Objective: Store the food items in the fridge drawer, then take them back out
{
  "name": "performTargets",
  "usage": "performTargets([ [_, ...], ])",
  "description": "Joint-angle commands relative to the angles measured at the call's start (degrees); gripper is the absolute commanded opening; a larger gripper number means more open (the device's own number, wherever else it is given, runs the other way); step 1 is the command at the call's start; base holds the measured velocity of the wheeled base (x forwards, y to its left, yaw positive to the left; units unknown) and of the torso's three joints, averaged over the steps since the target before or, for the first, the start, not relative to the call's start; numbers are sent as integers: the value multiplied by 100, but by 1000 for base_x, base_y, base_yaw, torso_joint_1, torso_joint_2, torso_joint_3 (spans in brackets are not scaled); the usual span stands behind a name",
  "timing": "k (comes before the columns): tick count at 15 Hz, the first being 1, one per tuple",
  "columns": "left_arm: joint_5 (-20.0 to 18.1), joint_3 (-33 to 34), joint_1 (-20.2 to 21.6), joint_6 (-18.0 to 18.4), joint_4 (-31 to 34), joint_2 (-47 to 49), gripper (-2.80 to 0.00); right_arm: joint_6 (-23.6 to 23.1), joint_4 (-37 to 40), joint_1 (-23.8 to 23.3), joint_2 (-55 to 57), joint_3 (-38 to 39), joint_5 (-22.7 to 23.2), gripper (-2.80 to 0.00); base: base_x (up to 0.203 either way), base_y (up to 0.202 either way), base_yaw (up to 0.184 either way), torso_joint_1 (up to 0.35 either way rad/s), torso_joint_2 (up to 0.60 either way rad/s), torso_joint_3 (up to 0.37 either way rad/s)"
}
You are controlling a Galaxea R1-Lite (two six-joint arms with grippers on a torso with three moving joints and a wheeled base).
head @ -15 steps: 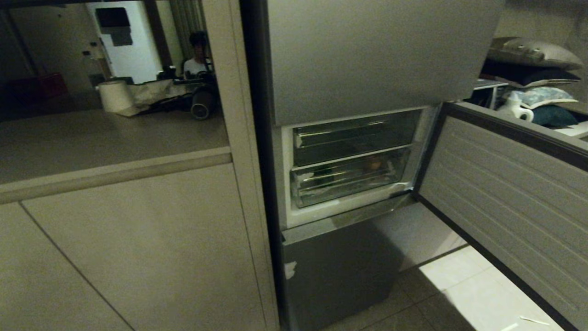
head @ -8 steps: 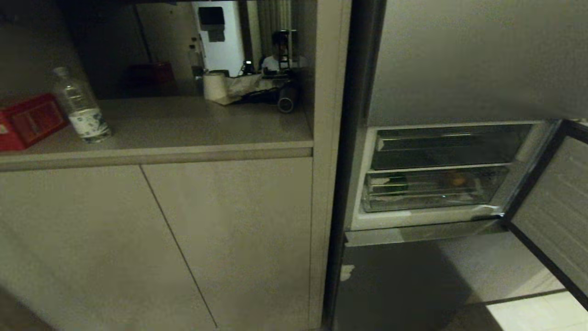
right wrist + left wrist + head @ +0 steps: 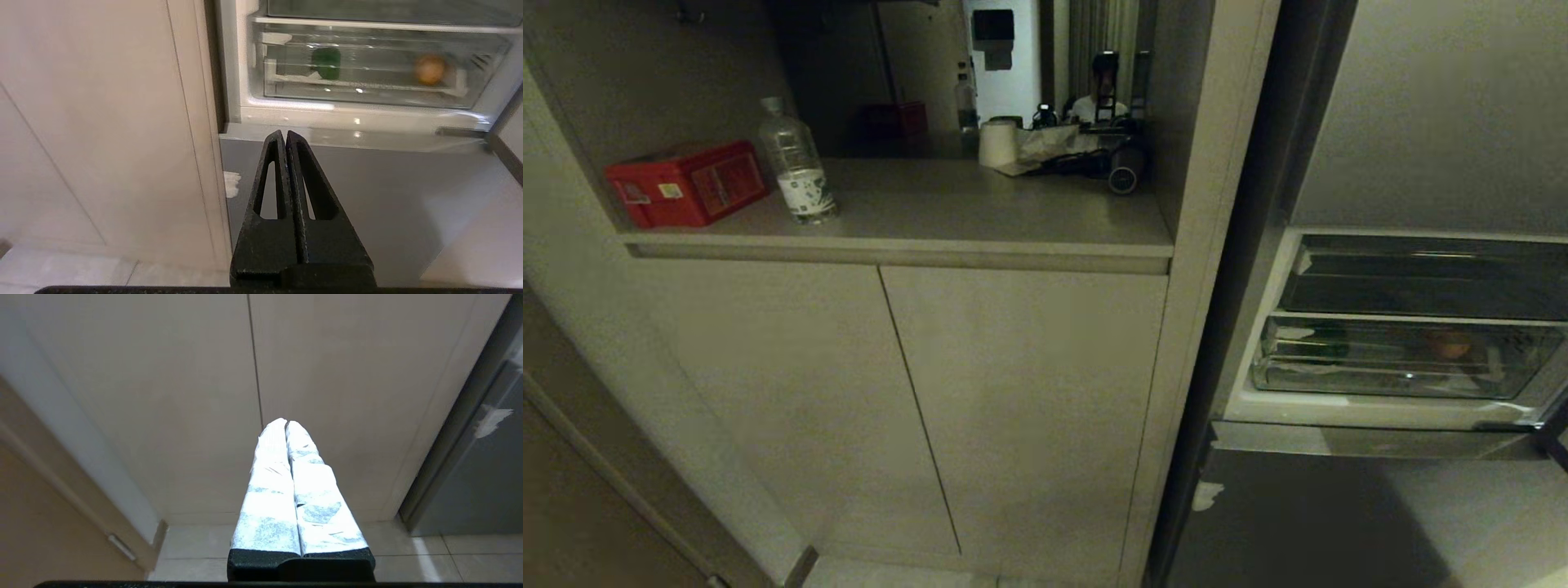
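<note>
The clear fridge drawer (image 3: 1396, 376) (image 3: 367, 87) sits pushed into the open fridge compartment at the right. Inside it lie two food items: an orange-brown ball (image 3: 430, 69) (image 3: 1451, 345) on the right and a dark green item (image 3: 326, 62) (image 3: 1327, 333) on the left. My right gripper (image 3: 285, 132) is shut and empty, low down in front of the grey lower fridge panel (image 3: 367, 196), well short of the drawer. My left gripper (image 3: 285, 422), with white-wrapped fingers, is shut and empty, facing the beige cabinet doors (image 3: 253, 375). Neither arm shows in the head view.
A beige cabinet (image 3: 915, 392) with a counter niche stands left of the fridge. On it are a red box (image 3: 686, 181), a water bottle (image 3: 796, 167), a paper roll (image 3: 998, 143) and clutter. A mirror at the back reflects a person (image 3: 1104, 82). Tiled floor (image 3: 204, 547) lies below.
The whole head view has swung left: the fridge has slid to the right edge, and the counter niche with red box and bottle has come into view. The open fridge door has left the picture.
</note>
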Motion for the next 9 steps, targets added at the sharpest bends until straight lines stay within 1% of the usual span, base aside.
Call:
performTargets([
  [1, -2, -1, -4, 2, 0, 15, -280, 4, -4, -6, -1, 176, -3, -280, 0, 0, 0, -127, 312, 169],
  [9, -2, -1, -4, 2, 0, 15, -280, 13, -4, -6, 6, 176, -11, -280, 0, 0, 0, -150, 346, 191],
])
